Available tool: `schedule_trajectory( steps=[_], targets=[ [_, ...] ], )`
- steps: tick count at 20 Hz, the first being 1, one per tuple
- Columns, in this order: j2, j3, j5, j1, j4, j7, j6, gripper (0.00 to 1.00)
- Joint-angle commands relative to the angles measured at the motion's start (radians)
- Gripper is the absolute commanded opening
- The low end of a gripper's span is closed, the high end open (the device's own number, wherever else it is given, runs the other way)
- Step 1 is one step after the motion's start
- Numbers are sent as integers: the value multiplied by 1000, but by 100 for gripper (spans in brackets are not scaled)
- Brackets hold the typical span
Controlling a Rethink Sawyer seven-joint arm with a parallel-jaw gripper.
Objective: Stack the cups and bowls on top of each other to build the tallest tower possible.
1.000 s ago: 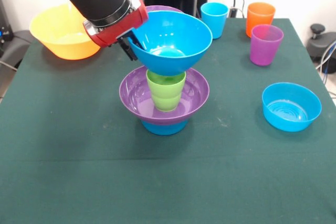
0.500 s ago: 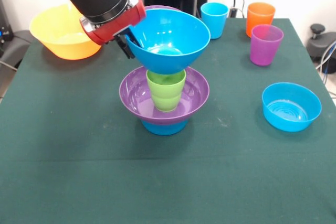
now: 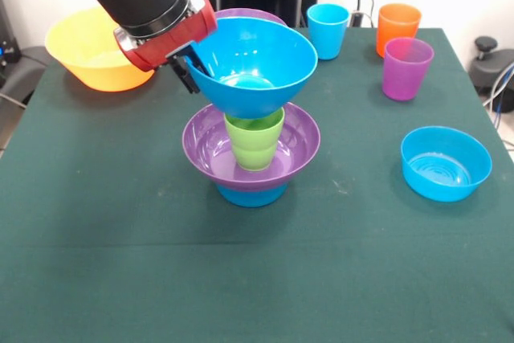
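Count: 4 cups, 6 bowls — 1 yellow, 2 purple, 3 blue.

We see the second purple bowl only as a rim behind the large blue bowl, which also hides the back of the lime green cup's rim.

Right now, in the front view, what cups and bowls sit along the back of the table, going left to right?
Yellow bowl → purple bowl, mostly hidden behind the held blue bowl → light blue cup → orange cup → purple cup, slightly nearer than the rest.
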Motion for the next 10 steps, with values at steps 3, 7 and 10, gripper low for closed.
schedule_trajectory(
  steps=[3,7,10],
  targets=[
    [39,-21,-24,51,-40,-272,30,0],
    [38,-16,-16,41,-17,-262,15,0],
    [38,-14,-12,38,-2,-252,6,0]
  ],
)
